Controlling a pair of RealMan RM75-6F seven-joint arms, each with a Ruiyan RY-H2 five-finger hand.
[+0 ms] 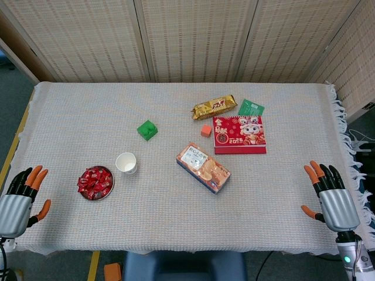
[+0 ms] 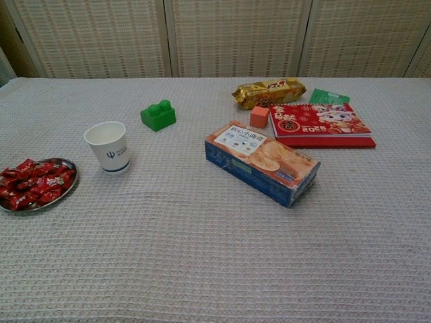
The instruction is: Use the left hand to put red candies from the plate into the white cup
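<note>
Head view shows my left hand (image 1: 20, 196) empty, fingers spread, left of the plate (image 1: 109, 190) of red candies (image 1: 94, 181), white cup (image 1: 126, 163) just right of it.

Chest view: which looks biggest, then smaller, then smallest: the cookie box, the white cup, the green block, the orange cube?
1. Cookie box
2. White cup
3. Green block
4. Orange cube
The block and cube sit farther back, so nearness helps the cup a little.

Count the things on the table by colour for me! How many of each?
Red: 2, the plate of candies as one and the calendar
Green: 2, the block and the packet
Orange: 2, the cube and the box
White: 1, the cup
Gold: 1, the biscuit pack
Total: 8
</note>
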